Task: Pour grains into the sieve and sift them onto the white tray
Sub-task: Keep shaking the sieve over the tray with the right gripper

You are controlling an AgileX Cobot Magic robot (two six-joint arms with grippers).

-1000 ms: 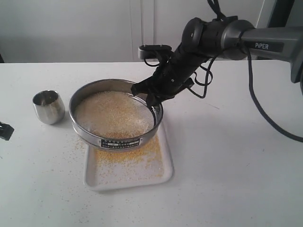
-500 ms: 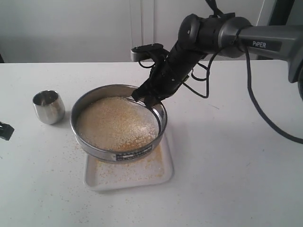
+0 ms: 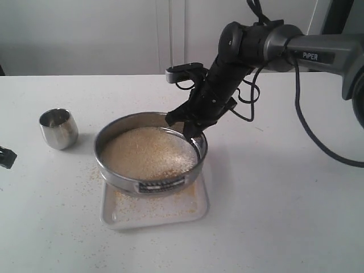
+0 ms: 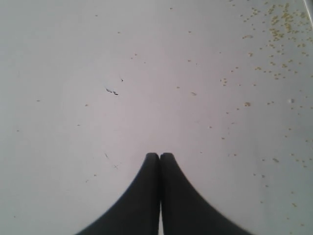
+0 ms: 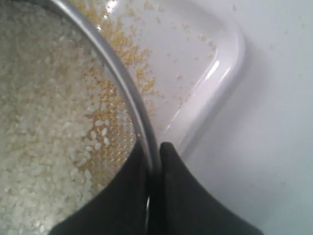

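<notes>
The round steel sieve (image 3: 114, 170) hangs just above the white tray (image 3: 202, 211), held by its far right rim. My right gripper (image 3: 189, 128) is shut on that rim (image 5: 128, 90), one finger inside the wall and one outside. Pale rice-like grains (image 3: 149, 153) fill the mesh, and yellow granules (image 3: 156, 203) lie scattered on the tray beneath. In the right wrist view the grains (image 5: 44, 122) sit on the mesh and the tray's corner (image 5: 230, 54) shows beyond the rim. My left gripper (image 4: 160, 155) is shut on nothing over bare table, barely showing at the exterior view's left edge (image 3: 5, 156).
A small rounded steel cup (image 3: 58, 128) stands upright to the left of the sieve. Stray yellow granules (image 3: 88, 177) dot the table left of the tray, and also appear as loose granules (image 4: 279, 34) in the left wrist view. The right arm's cables (image 3: 247, 102) hang beside the sieve.
The right gripper has shifted the sieve to the right and toward the front over the tray across the frames, a shaking motion. More yellow granules lie hidden under the sieve. The left arm has not moved.
</notes>
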